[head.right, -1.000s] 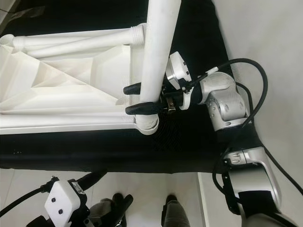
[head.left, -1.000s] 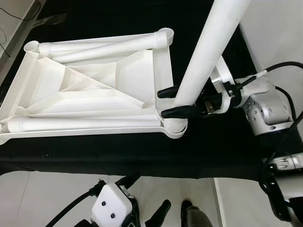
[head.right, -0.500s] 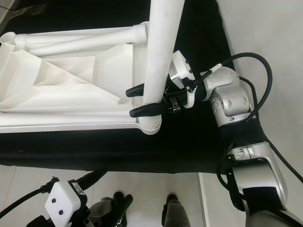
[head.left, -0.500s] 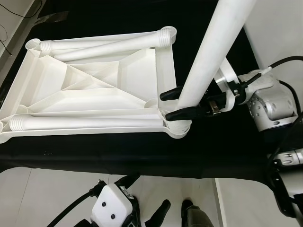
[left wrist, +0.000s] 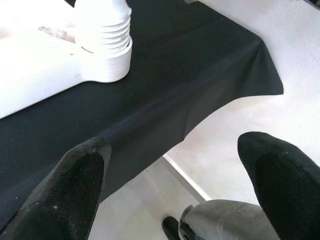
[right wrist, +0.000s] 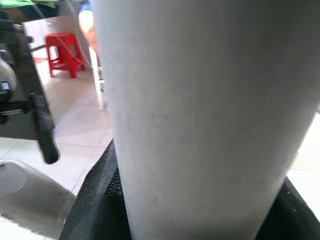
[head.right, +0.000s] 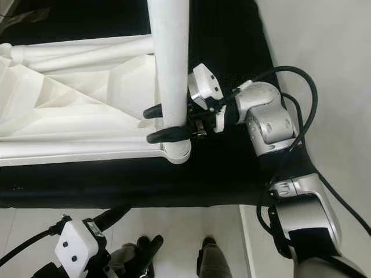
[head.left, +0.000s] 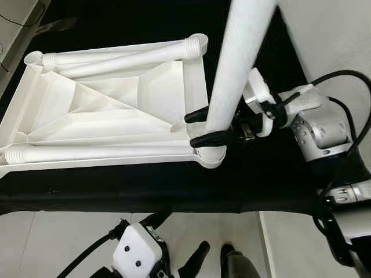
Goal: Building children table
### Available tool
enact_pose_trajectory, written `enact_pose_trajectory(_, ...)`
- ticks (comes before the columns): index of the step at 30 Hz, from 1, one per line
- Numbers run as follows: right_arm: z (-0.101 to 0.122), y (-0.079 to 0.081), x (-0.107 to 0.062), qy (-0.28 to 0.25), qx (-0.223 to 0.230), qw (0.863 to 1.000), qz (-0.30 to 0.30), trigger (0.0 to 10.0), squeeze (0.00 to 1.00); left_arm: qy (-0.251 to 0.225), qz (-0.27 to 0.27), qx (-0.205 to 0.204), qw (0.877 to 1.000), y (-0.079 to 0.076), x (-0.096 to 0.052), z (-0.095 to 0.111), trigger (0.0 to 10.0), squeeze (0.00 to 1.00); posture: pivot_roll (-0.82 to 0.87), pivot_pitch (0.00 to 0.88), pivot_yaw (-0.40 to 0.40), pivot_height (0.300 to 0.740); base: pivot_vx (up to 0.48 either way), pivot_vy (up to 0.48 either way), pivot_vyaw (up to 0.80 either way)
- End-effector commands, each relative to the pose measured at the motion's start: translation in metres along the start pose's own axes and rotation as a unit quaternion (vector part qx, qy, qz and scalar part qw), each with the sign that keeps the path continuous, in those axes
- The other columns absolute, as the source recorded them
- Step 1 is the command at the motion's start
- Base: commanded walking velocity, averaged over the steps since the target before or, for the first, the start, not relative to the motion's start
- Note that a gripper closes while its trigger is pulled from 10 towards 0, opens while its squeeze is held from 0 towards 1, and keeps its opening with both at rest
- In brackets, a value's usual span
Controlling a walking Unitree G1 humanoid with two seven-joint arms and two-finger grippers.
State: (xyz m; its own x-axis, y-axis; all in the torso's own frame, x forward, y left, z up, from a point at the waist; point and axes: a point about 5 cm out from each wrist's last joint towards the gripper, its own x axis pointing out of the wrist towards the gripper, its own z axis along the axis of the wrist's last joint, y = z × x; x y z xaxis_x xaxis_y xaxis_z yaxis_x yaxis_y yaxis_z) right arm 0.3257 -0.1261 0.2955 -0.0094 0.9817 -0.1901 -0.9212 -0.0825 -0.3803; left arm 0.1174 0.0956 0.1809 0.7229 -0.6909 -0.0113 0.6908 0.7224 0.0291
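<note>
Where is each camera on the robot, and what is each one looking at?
Left eye view: on the head, looking down at the upside-down table top on the black cloth; the right gripper clamps the upright white leg.
Right eye view: beside it, same scene; the right arm shows.
Left wrist view: looks along the open left gripper toward the corner socket.
Right wrist view: pressed up against the leg.
Both wrist views share the leg's corner with the eyes.
</note>
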Motion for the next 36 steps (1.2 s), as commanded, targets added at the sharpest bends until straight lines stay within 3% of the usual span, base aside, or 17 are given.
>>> enact_pose_trajectory(1,-0.028,0.008,0.005,0.046,0.051,0.998,-0.009,10.0,0.00,0.015,-0.003,-0.008,1.000,-0.002,-0.001,-0.007,10.0,0.00,0.09,0.372,0.066,0.740,0.000,0.000,0.00)
enact_pose_trajectory(12,-0.034,0.012,-0.003,0.056,0.068,0.994,-0.069,10.0,0.00,0.015,-0.006,-0.010,1.000,-0.003,-0.001,-0.008,10.0,0.00,0.08,0.368,0.064,0.740,0.000,0.000,0.00)
enact_pose_trajectory(13,-0.039,0.014,-0.002,0.064,0.086,0.988,-0.114,10.0,0.00,0.015,-0.005,-0.010,1.000,-0.003,-0.001,-0.008,10.0,0.00,0.08,0.369,0.055,0.740,0.000,0.000,0.00)
enact_pose_trajectory(14,-0.039,0.014,-0.002,0.064,0.086,0.988,-0.114,10.0,0.00,0.015,-0.005,-0.010,1.000,-0.003,-0.001,-0.008,10.0,0.00,0.08,0.369,0.055,0.740,0.000,0.000,0.00)
enact_pose_trajectory(15,-0.047,0.016,0.001,0.069,0.118,0.973,-0.185,10.0,0.00,0.015,-0.005,-0.010,1.000,-0.004,-0.002,-0.008,10.0,0.00,0.08,0.368,0.050,0.740,0.000,0.000,0.00)
enact_pose_trajectory(17,-0.047,0.016,0.001,0.069,0.118,0.973,-0.185,10.0,0.00,0.015,-0.005,-0.010,1.000,-0.004,-0.002,-0.008,10.0,0.00,0.08,0.368,0.050,0.740,0.000,0.000,0.00)
enact_pose_trajectory(18,-0.069,0.047,0.012,0.090,0.178,0.876,-0.439,10.0,0.00,0.014,-0.002,-0.011,1.000,-0.003,-0.002,-0.008,10.0,0.00,0.07,0.371,0.029,0.740,0.000,0.000,0.00)
enact_pose_trajectory(19,-0.069,0.047,0.012,0.090,0.178,0.876,-0.439,10.0,0.00,0.014,-0.002,-0.011,1.000,-0.003,-0.002,-0.008,10.0,0.00,0.07,0.371,0.029,0.740,0.000,0.000,0.00)
enact_pose_trajectory(20,-0.072,0.073,0.018,0.092,0.211,0.835,-0.499,10.0,0.00,0.013,0.001,-0.011,1.000,-0.001,-0.002,-0.008,10.0,0.00,0.05,0.387,0.060,0.740,0.000,0.000,0.00)
enact_pose_trajectory(21,-0.070,0.089,0.019,0.093,0.218,0.810,-0.537,10.0,0.00,0.012,0.002,-0.011,1.000,0.000,-0.002,-0.007,10.0,0.00,0.05,0.386,0.063,0.740,0.000,0.000,0.00)
enact_pose_trajectory(24,-0.064,0.093,0.024,0.070,0.221,0.801,-0.551,10.0,0.00,0.012,0.002,-0.009,1.000,0.002,-0.002,-0.008,10.0,0.00,0.06,0.375,0.071,0.740,0.000,0.000,0.00)
enact_pose_trajectory(36,-0.058,0.083,0.035,0.063,0.202,0.805,-0.554,10.0,0.00,0.013,0.005,0.006,1.000,0.010,0.002,-0.012,10.0,0.00,0.06,0.343,0.082,0.740,0.000,0.000,0.00)
